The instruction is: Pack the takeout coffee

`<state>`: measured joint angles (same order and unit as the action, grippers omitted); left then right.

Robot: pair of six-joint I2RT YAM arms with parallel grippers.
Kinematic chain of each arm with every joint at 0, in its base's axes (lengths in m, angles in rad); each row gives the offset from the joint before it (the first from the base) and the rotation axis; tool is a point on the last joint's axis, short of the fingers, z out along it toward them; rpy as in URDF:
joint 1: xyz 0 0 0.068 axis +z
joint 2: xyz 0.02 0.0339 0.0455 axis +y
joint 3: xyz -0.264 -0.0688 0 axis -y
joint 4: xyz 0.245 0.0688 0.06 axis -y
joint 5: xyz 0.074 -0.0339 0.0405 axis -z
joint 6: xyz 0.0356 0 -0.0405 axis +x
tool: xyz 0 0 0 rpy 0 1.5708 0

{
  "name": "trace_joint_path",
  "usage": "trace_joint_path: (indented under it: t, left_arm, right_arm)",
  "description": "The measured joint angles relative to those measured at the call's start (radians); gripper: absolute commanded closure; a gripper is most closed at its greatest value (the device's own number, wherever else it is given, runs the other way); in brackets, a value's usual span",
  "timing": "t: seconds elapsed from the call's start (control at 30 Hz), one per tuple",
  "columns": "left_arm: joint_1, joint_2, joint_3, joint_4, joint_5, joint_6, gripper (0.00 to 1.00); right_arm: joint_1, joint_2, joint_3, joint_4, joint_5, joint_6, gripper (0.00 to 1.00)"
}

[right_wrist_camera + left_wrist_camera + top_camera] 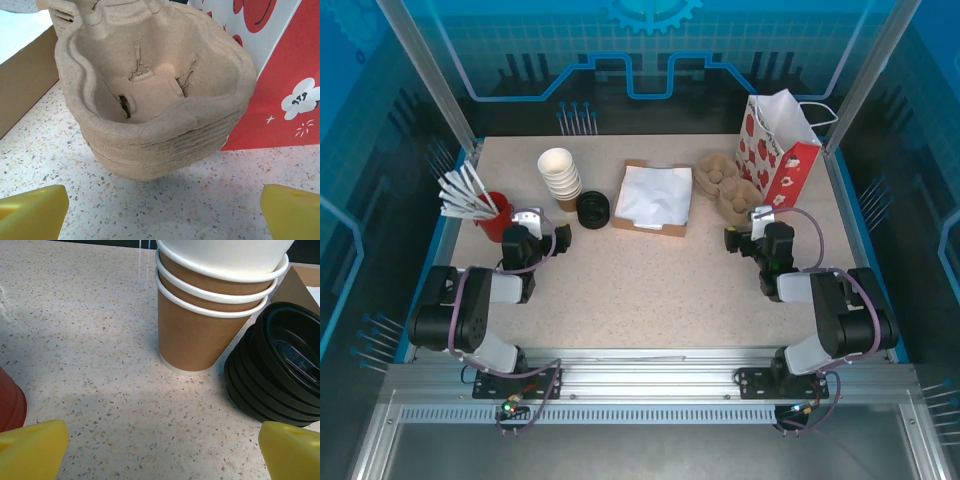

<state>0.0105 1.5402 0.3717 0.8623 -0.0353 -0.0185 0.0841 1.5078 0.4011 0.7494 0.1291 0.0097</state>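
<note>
The takeout coffee is out of view. A stack of lidless brown paper cups (560,176) (200,325) stands at the back left, with a pile of loose black lids (592,210) (280,370) leaning beside it. My left gripper (527,236) (162,455) hovers over the table just in front of them, open, with bare table between its yellow fingertips (32,450). My right gripper (757,232) (162,215) is open too, facing a stack of pulp cup carriers (725,186) (150,100) a short way ahead.
A red and white gift bag (775,150) (285,90) stands upright at the back right, behind the carriers. A cardboard tray of white napkins (655,197) lies mid-table. A red cup of stirrers (492,215) (10,402) stands left of my left gripper.
</note>
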Motion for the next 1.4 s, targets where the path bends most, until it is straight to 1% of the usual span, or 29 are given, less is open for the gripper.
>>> trace_joint_path:
  t: [0.93, 1.0, 1.1, 1.2, 1.3, 1.4]
  left_arm:
    - [0.0, 0.0, 0.0, 0.001, 0.0, 0.0, 0.01]
    - [0.0, -0.004, 0.0, 0.003, 0.004, 0.0, 0.01]
    - [0.0, -0.082, -0.001, -0.056, 0.007, 0.0, 0.01]
    - [0.0, -0.246, 0.019, -0.189, 0.002, -0.022, 0.01]
    - [0.0, -0.381, 0.072, -0.322, -0.022, -0.097, 0.01]
    - [0.0, -0.505, 0.111, -0.451, -0.022, -0.207, 0.01]
  right_arm:
    - [0.0, 0.0, 0.0, 0.0, 0.0, 0.0, 0.0]
    - [0.001, -0.005, 0.006, -0.018, 0.016, 0.0, 0.0]
    - [0.008, -0.074, 0.029, -0.11, 0.056, 0.001, 0.0]
    - [0.011, -0.21, 0.045, -0.198, 0.098, 0.027, 0.0]
    - [0.013, -0.366, 0.072, -0.306, 0.126, 0.081, 0.01]
    - [0.022, -0.5, 0.106, -0.422, 0.137, 0.144, 0.05]
